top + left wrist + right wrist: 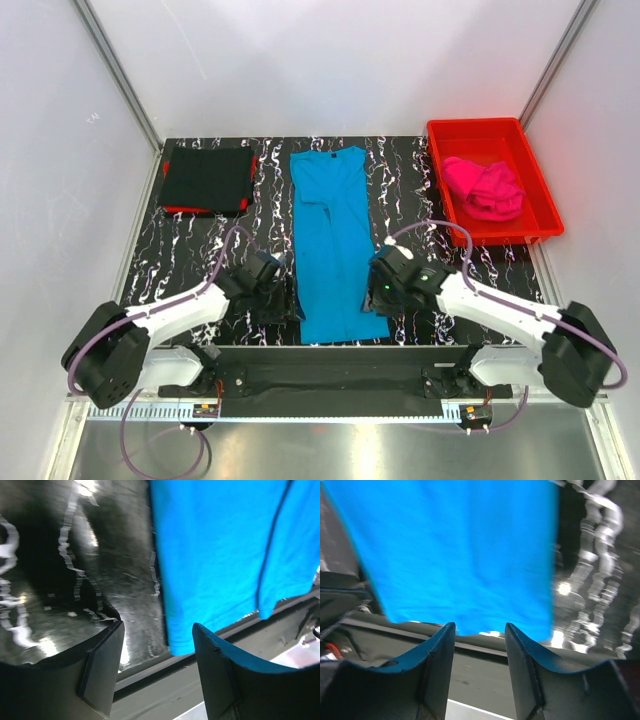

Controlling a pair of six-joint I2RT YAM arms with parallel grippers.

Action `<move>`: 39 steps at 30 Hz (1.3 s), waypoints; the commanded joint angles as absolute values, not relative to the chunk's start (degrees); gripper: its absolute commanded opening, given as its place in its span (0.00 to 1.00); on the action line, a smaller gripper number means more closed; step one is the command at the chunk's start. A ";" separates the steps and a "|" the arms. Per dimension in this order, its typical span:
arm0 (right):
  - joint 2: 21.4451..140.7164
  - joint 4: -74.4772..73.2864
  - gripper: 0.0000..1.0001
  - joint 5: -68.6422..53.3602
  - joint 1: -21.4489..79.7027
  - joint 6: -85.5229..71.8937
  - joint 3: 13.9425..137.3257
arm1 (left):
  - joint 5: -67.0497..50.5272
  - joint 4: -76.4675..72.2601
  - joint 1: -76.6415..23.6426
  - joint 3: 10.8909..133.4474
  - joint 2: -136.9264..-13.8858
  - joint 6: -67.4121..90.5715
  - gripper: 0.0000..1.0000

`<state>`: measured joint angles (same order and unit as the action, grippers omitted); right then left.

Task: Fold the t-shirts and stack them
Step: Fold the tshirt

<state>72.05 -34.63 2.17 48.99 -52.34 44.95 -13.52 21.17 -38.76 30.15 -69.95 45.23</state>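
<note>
The turquoise-blue t-shirt (pixel 335 240) lies flat on the table, folded to a long strip running from far to near. The left wrist view shows its near left corner (pixel 220 555) and the right wrist view its near hem (pixel 455 555). My left gripper (pixel 287 300) is open and empty beside the shirt's near left edge. My right gripper (pixel 375 293) is open and empty beside its near right edge. The black t-shirt (pixel 208 179) lies folded to a flat square at the far left. The hot pink t-shirt (pixel 484 187) lies crumpled in the red bin.
The red plastic bin (pixel 535 192) stands at the far right. The black marbled table (pixel 200 250) ends at a grey front rail just below the shirt's hem (pixel 165 680). White walls close in the left, back and right sides.
</note>
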 commanded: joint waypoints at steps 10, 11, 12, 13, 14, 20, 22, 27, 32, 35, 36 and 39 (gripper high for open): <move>59.68 -37.63 0.34 -6.59 38.23 -48.26 34.63 | -14.07 11.77 -44.03 26.54 -74.62 52.03 0.59; 59.59 -37.36 0.33 -7.20 38.23 -47.21 34.89 | -13.28 12.39 -44.29 26.54 -74.88 52.12 0.59; 59.59 -37.09 0.32 -7.47 38.23 -46.59 35.24 | -12.58 12.39 -44.30 26.37 -75.14 52.29 0.58; 59.85 -37.18 0.28 -7.21 38.23 -46.15 35.85 | -11.96 12.48 -44.30 25.85 -75.06 52.38 0.56; 60.20 -37.26 0.25 -7.21 38.23 -45.53 36.03 | -11.95 12.57 -44.30 25.75 -75.06 52.56 0.56; 65.30 -32.53 0.12 -10.02 38.23 -46.40 33.32 | -10.46 15.20 -44.30 26.02 -75.85 52.38 0.41; 66.96 -29.90 0.11 -10.81 38.23 -46.84 31.56 | -10.37 15.73 -44.38 26.10 -76.11 52.30 0.38; 68.82 -33.04 0.10 -6.86 38.23 -48.34 30.94 | -8.36 18.88 -44.30 26.98 -76.03 52.21 0.29; 66.54 -34.10 0.11 -6.76 38.23 -48.87 31.02 | -3.60 25.31 -44.12 29.79 -76.03 50.54 0.19; 66.09 -33.31 0.12 -7.73 38.23 -49.48 30.59 | -4.48 25.23 -44.03 29.36 -75.41 51.24 0.20; 65.83 -33.31 0.12 -7.65 38.23 -49.74 30.06 | -5.09 24.88 -44.03 29.18 -74.54 51.41 0.24; 64.34 -33.66 0.20 -7.56 38.23 -50.27 29.45 | -5.45 25.31 -44.03 28.48 -71.56 52.12 0.48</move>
<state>66.30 -33.21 -8.08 38.39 -49.01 30.04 -10.15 18.72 -44.07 30.02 -73.03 53.10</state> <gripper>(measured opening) 0.178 0.423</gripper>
